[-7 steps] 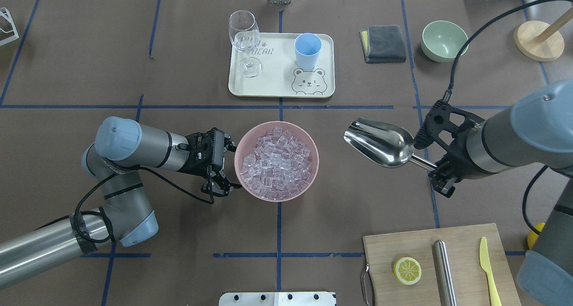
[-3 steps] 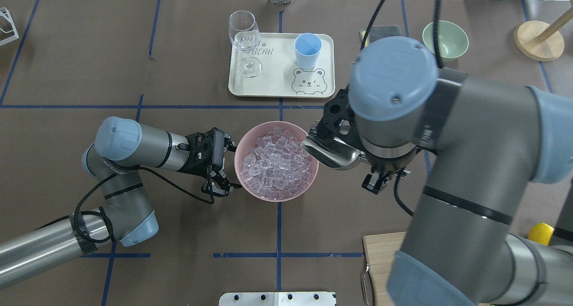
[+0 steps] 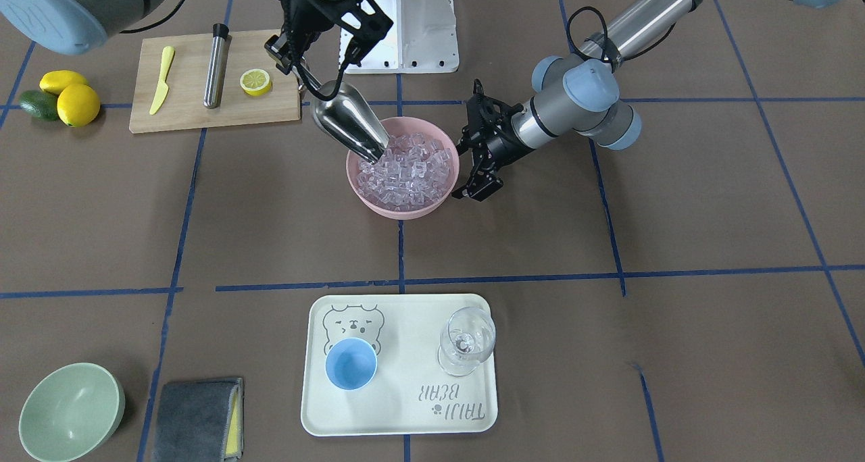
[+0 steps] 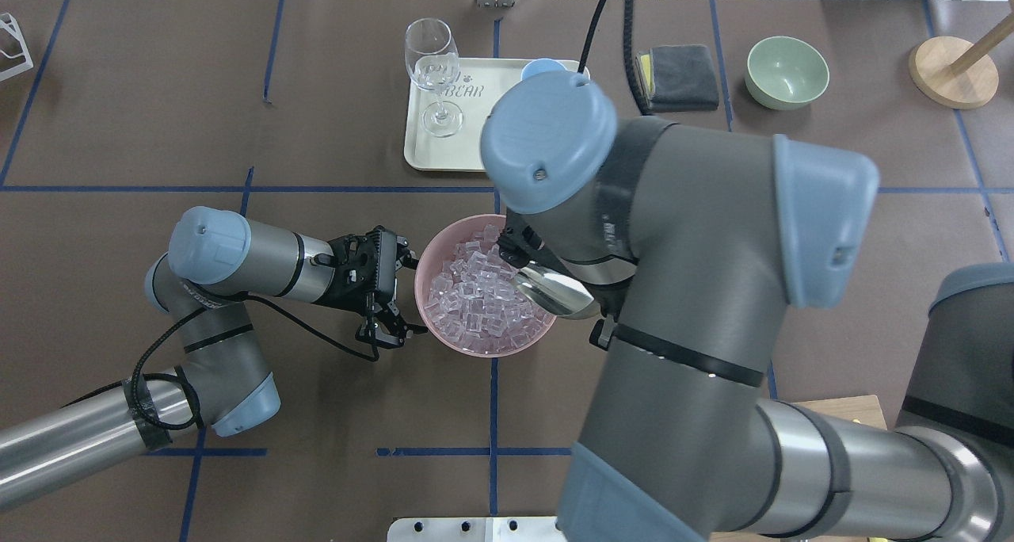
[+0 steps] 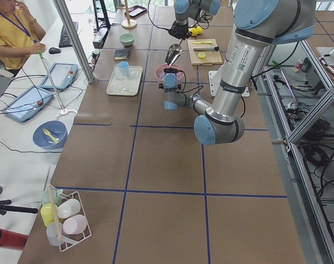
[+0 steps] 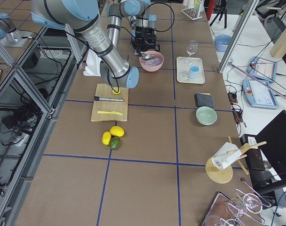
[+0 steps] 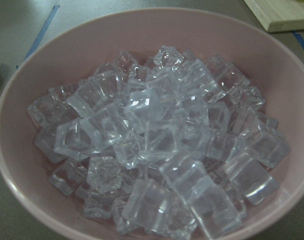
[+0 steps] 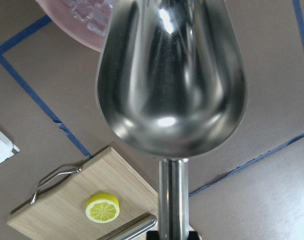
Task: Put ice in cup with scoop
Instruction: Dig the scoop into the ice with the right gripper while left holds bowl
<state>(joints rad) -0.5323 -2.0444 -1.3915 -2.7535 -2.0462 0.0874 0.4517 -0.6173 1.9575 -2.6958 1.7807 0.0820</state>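
Note:
The ice (image 3: 409,168) fills a pink bowl (image 3: 399,209) at mid-table and crowds the left wrist view (image 7: 157,140). My right gripper (image 3: 295,62) is shut on the handle of the steel scoop (image 3: 348,127). The scoop tilts down with its mouth above the ice at the bowl's edge, and it shows in the overhead view (image 4: 554,292). In the right wrist view the scoop (image 8: 172,75) looks empty. My left gripper (image 4: 412,296) is open, its fingers spread at the bowl's other side. The light-blue cup (image 3: 351,362) stands on the tray, empty.
The cream tray (image 3: 405,408) also holds a clear stemmed glass (image 3: 466,340). A cutting board (image 3: 182,111) with a lemon half, a yellow knife and a steel cylinder lies beside the right arm. A green bowl (image 3: 71,411) and a grey cloth (image 3: 196,418) sit at the far corner.
My right arm has swung across from the table's right side to the bowl, and the scoop's mouth now hangs over the ice. The left arm has not moved.

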